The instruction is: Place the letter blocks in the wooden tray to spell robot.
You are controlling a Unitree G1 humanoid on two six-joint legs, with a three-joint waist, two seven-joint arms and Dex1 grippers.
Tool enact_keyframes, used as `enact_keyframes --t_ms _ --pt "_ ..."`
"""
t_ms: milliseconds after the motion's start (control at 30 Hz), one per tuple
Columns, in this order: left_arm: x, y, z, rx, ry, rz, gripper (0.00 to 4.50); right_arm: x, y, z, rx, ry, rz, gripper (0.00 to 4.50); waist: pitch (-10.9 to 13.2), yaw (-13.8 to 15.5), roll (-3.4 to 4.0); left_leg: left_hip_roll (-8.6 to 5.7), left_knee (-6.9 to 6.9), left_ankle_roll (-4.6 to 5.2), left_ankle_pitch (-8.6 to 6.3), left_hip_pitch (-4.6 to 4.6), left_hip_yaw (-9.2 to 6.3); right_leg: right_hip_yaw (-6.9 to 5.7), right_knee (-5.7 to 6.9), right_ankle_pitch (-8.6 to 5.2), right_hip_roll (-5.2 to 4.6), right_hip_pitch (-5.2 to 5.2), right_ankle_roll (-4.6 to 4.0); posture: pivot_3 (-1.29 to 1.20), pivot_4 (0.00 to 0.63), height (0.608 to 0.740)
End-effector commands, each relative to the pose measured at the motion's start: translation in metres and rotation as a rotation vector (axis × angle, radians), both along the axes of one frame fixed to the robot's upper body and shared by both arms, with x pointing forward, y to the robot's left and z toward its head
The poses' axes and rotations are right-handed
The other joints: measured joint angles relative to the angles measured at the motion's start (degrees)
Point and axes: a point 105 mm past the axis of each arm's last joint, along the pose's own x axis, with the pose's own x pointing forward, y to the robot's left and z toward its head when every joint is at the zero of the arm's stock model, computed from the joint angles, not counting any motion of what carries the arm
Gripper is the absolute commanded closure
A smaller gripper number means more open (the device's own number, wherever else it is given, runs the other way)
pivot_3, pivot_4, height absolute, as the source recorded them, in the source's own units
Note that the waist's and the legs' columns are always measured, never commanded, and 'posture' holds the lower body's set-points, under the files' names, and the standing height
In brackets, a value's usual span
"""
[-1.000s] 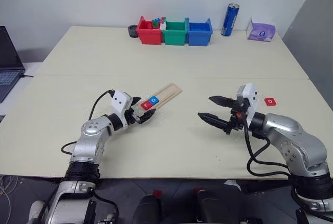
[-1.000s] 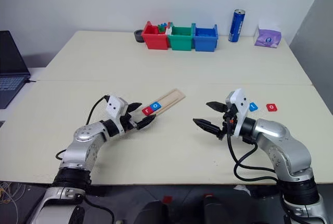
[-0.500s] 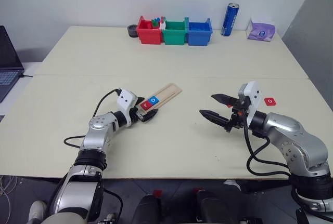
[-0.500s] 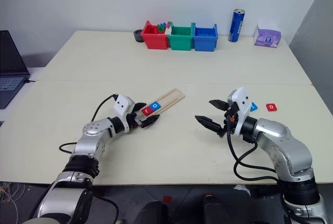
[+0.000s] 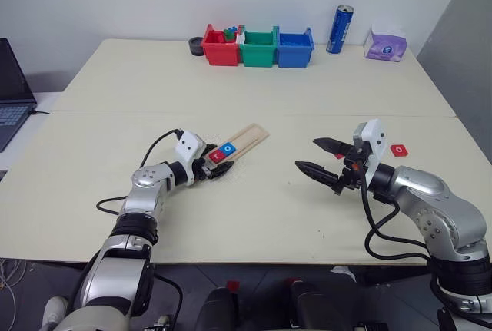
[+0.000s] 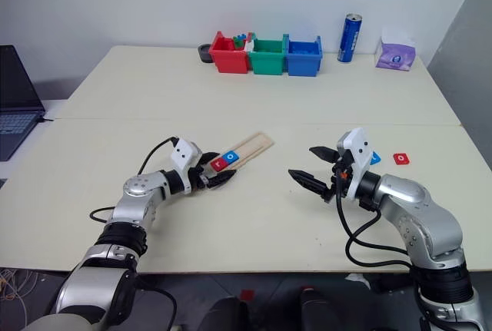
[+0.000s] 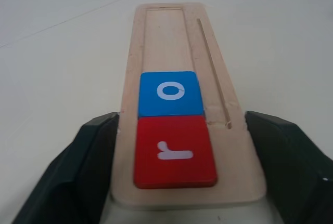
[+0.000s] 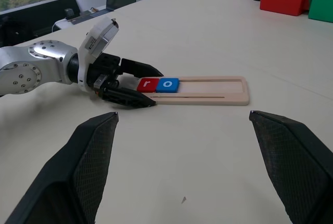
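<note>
- Along the far edge of the pale cream table sits a row of 3 plastic bins: red bin, green bin, blue bin. There is a small dark round pot just beside the red one, with a tall blue drinks can and a purple tissue pack further to the right.
- A dark laptop pokes in at the far left edge.
- The long pale wooden tray lies at an angle near the table's middle, holding a red "r" tile at its near end and a blue "o" tile touching it; the rest of the tray is bare.
- A loose red letter tile lies flat to the right, past the right arm, and the right eye view picks out a blue letter tile peeking from behind that wrist.
- The left wrist view shows the letters clearly, with 1 black finger on each side of the tray's near end.
- Left gripper: arm low, pointing at the tray's end, jaws spread around it; whether the fingers touch the wood I cannot tell.
- Right gripper: raised above bare table, pointing leftward, jaws wide apart and empty.
</note>
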Motion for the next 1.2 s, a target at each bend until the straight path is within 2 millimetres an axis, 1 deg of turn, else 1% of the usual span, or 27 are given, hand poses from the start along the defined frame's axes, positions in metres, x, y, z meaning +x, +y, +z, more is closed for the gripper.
enact_keyframes --t_ms 33,200,300,367,433,500,567,600,733,900,1033,1200 --pt "-0.001 0.009 -0.007 0.03 0.039 0.01 1.11 -0.005 0.005 0.015 0.026 -0.051 0.023 0.19 0.0 0.0 0.0 0.0 0.0 0.0 0.0 0.0 0.0 0.0 0.01 0.0 0.0 0.0 0.0 0.0 0.15 0.74" --pt "0.002 0.01 -0.001 0.039 0.021 0.003 1.11 -0.005 0.005 0.015 0.025 -0.053 0.024 0.19 0.0 0.0 0.0 0.0 0.0 0.0 0.0 0.0 0.0 -0.01 0.01 0.0 0.01 0.0 0.0 0.0 0.15 0.74" --pt "-0.006 0.0 0.003 0.052 0.0 -0.088 1.11 -0.008 0.004 0.015 0.009 -0.059 0.04 0.19 0.0 0.0 0.0 0.0 0.0 0.0 0.0 0.0 0.0 -0.01 0.02 0.0 0.01 0.0 0.0 0.0 0.15 0.74" --pt "-0.028 -0.014 0.004 0.071 -0.012 -0.258 1.11 -0.017 0.005 0.013 -0.03 -0.062 0.094 0.19 0.0 -0.1 0.0 0.01 0.0 0.0 0.0 -0.01 0.01 -0.01 -0.01 0.0 0.01 0.0 0.0 0.0 0.15 0.74" --pt "-0.048 -0.022 0.003 0.098 -0.017 -0.385 1.11 -0.025 0.006 0.009 -0.074 -0.065 0.145 0.19 0.0 -0.1 0.02 0.05 -0.06 0.01 -0.01 -0.03 -0.04 0.04 -0.02 -0.01 -0.02 -0.04 0.01 0.0 0.15 0.74" --pt "-0.068 -0.023 0.0 0.138 -0.005 -0.5 1.11 -0.033 0.006 0.003 -0.12 -0.073 0.207 0.19 0.0 0.0 0.01 0.09 -0.05 0.01 -0.02 -0.12 -0.06 0.02 -0.08 -0.02 -0.04 -0.05 0.02 0.0 0.15 0.74" --pt "-0.079 -0.02 -0.002 0.171 0.009 -0.567 1.11 -0.037 0.006 0.0 -0.144 -0.075 0.252 0.19 0.0 0.0 0.01 0.07 -0.03 0.02 -0.03 -0.18 -0.07 0.02 -0.09 -0.02 -0.06 -0.08 0.02 0.0 0.15 0.74" --pt "-0.081 -0.018 -0.003 0.184 0.014 -0.584 1.11 -0.038 0.006 -0.001 -0.148 -0.077 0.265 0.19 0.0 0.1 0.01 0.06 -0.02 0.02 -0.03 -0.17 -0.08 0.01 -0.06 -0.02 -0.06 -0.07 0.02 0.0 0.15 0.74" --pt "-0.082 -0.011 -0.005 0.223 0.023 -0.62 1.11 -0.037 0.005 0.0 -0.144 -0.08 0.281 0.19 0.0 0.1 0.01 0.02 0.04 0.03 -0.02 -0.13 -0.05 -0.07 -0.03 -0.02 0.0 -0.05 0.02 0.0 0.15 0.74" --pt "-0.084 -0.007 -0.008 0.253 0.029 -0.669 1.11 -0.039 0.004 -0.002 -0.145 -0.075 0.291 0.19 0.0 0.1 0.0 0.02 0.05 0.03 -0.02 -0.11 -0.01 -0.05 -0.04 -0.02 0.01 -0.04 0.02 0.0 0.15 0.74" --pt "-0.064 -0.005 -0.003 0.281 0.006 -0.642 1.11 -0.037 0.003 -0.002 -0.146 -0.074 0.292 0.19 0.0 0.1 -0.01 0.0 0.06 0.03 -0.02 -0.13 -0.04 -0.09 -0.04 -0.02 0.02 -0.04 0.02 0.0 0.15 0.74" --pt "-0.043 -0.013 0.009 0.293 -0.026 -0.634 1.11 -0.034 0.002 0.0 -0.146 -0.075 0.289 0.19 0.0 0.1 -0.02 -0.01 0.12 0.03 -0.02 -0.13 0.01 -0.06 -0.02 -0.01 0.03 -0.03 0.04 0.0 0.15 0.74"
